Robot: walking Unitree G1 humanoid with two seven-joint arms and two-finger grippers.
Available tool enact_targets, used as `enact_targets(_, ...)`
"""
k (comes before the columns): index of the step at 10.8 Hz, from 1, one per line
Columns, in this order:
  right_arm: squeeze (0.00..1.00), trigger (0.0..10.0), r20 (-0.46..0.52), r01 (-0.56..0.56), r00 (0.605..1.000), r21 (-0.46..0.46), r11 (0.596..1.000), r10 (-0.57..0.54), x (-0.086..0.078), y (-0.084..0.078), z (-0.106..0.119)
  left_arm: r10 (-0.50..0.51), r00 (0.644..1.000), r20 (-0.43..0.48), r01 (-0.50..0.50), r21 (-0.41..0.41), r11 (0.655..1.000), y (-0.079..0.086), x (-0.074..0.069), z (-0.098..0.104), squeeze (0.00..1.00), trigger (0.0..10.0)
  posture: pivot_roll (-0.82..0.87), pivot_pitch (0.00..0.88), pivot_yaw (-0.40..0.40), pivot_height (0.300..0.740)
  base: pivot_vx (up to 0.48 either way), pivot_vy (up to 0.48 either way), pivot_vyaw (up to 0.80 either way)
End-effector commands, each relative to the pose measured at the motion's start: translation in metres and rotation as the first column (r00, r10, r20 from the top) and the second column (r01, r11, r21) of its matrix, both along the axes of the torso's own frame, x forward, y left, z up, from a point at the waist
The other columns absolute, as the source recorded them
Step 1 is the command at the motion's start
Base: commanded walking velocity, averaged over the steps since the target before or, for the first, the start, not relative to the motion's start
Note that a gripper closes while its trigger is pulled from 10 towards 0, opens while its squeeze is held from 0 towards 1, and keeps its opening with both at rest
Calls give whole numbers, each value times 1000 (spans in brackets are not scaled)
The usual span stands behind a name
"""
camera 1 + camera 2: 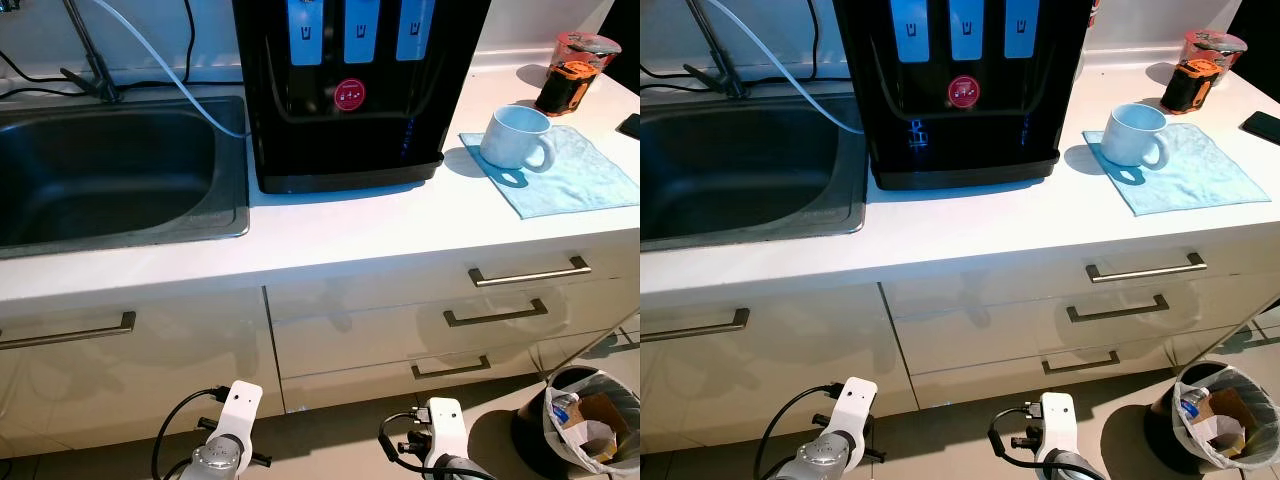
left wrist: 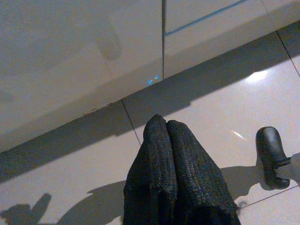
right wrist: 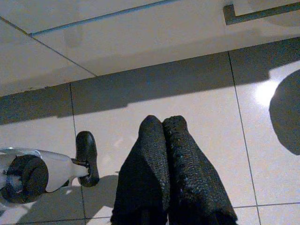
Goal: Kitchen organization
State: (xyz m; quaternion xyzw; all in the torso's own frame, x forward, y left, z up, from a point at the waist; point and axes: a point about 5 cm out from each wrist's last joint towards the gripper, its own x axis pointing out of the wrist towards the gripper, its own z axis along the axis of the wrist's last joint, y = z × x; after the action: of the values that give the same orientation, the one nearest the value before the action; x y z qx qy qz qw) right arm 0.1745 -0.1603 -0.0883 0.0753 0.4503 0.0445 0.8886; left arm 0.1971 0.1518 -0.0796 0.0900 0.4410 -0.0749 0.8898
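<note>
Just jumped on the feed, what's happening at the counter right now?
Nothing is being handled. The robot stands facing the counter, both arms hanging low over the floor. The left tool and right tool are shut and empty. On the counter a mug sits on a blue cloth right of the dispenser; the sink lies to its left. The drawers are closed.
</note>
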Motion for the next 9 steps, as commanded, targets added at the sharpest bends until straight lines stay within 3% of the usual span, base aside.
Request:
enact_targets(1,0,10000,-4,-1,1000,-3,1000,1,1,1,0,3,1000,3,-3,-4,1000,0,1,0,0,10000,12,36,9,740,0,0,0)
enact_targets(9,0,10000,20,60,998,32,998,-60,8,-1,4,11,1000,24,-11,-13,1000,0,6,3,0,10000,25,36,5,740,0,0,0)
